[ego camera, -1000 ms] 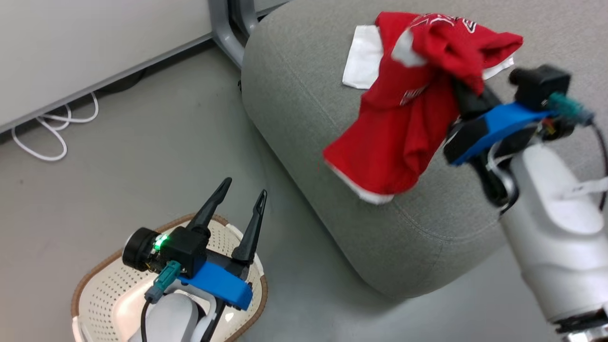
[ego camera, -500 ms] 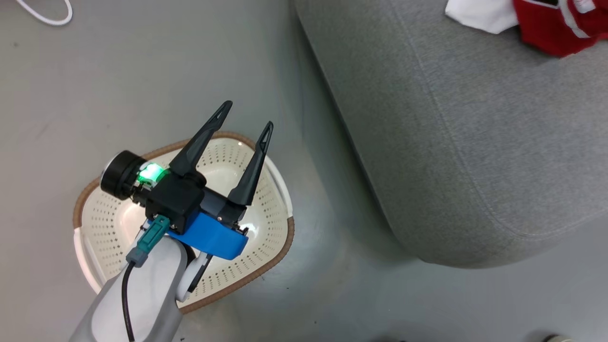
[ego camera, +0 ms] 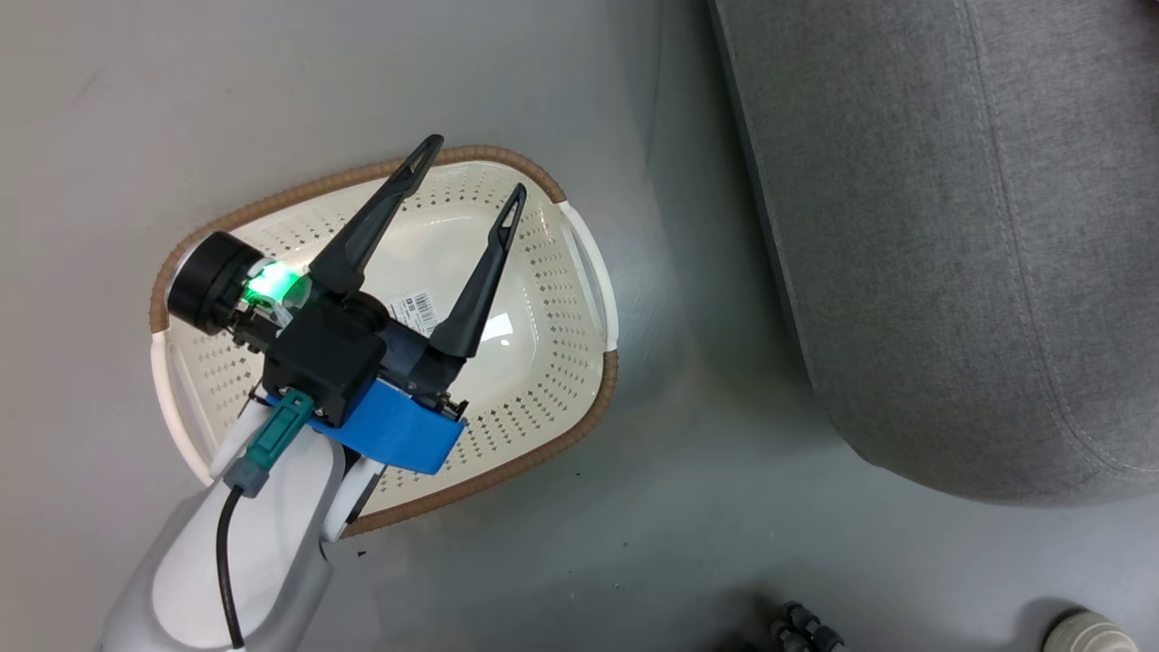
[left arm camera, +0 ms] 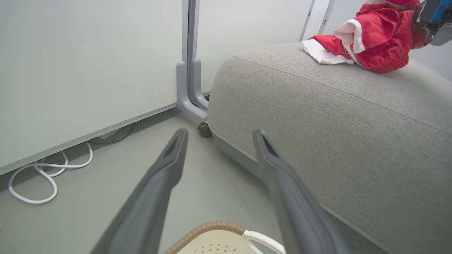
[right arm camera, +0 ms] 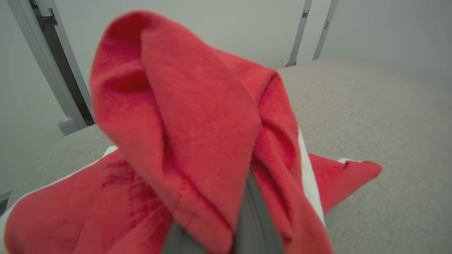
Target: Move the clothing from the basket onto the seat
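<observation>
**Red heap up on the seat, right claw clamped on it**

Soft red clothing [left arm camera: 379, 38], with a white stripe and white trim showing, lies bunched on top of the grey seat [ego camera: 951, 226]. A white piece [left arm camera: 323, 53] is spread just beside it. Down on the floor [ego camera: 688, 507], the cream basket [ego camera: 552, 308] with its brown rim shows its holed sides and a barcode sticker [ego camera: 418, 311]. The left claw [ego camera: 475, 166] hovers over that basket, fingers spread wide, gripping nothing, well apart from the clothing. The right claw [right arm camera: 252, 215] is closed on a fold of red cloth, which drapes over its fingers.
</observation>
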You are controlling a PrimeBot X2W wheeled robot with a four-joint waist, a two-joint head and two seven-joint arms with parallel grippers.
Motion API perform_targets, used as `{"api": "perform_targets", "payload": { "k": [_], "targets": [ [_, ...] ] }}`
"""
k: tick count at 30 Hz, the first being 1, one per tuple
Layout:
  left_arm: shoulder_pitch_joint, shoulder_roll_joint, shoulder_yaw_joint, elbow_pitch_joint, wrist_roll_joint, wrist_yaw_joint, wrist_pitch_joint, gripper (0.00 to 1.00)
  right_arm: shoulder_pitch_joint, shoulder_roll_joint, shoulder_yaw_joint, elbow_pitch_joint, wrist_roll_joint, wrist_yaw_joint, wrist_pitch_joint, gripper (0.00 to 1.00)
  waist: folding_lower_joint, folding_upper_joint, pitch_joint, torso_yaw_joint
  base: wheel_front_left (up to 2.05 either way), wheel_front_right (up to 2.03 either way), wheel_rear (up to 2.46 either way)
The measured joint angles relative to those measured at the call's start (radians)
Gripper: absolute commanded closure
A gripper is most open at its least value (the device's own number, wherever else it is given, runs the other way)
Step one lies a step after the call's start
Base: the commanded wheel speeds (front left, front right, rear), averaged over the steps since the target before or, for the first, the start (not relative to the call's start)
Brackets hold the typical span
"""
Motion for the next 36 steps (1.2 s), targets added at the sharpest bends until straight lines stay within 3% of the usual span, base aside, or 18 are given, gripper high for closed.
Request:
{"api": "perform_targets", "payload": {
  "k": [5, 6, 7, 9, 22, 36],
  "targets": [
    [-0.004, -0.002, -0.008, 0.0, 0.001, 0.0, 0.0, 0.0, -0.012, 0.003, 0.004, 0.044, -0.013, 0.0, -0.027, 1.0, 0.0, 0.0, 0.013, 0.0, 0.0, 0.0, 0.0],
    [-0.004, 0.0, -0.008, -0.001, 0.0, 0.0, 0.0, 0.0, -0.017, 0.003, 0.007, 0.049, -0.015, 0.0, -0.032, 0.93, -0.0001, 0.0, 0.012, -0.001, 0.0, 0.0, 0.0],
    [-0.004, 0.002, -0.008, -0.003, 0.0, 0.0, 0.0, 0.0, -0.021, 0.003, 0.011, 0.053, -0.016, 0.0, -0.036, 0.68, -0.0001, 0.0, 0.011, -0.003, 0.0, 0.0, 0.0],
    [-0.004, 0.007, -0.003, -0.004, -0.002, 0.0, 0.0, 0.0, -0.027, 0.002, 0.021, 0.063, -0.022, 0.0, -0.039, 0.0, -0.0001, 0.0, 0.009, -0.007, 0.0, 0.0, 0.0],
    [0.0, -0.002, 0.014, -0.001, -0.003, 0.0, 0.0, 0.0, -0.03, -0.013, 0.075, 0.089, -0.008, 0.0, -0.056, 0.0, -0.0002, 0.0, -0.019, -0.009, 0.0, 0.0, 0.0],
    [0.095, -0.126, 0.059, 0.075, -0.046, 0.0, 0.0, 0.0, 0.179, -0.006, 0.198, -0.01, 0.022, 0.0, -0.056, 0.0, -0.0002, 0.0, -0.216, 0.049, 0.0, 0.0, 0.0]
  ]
}}
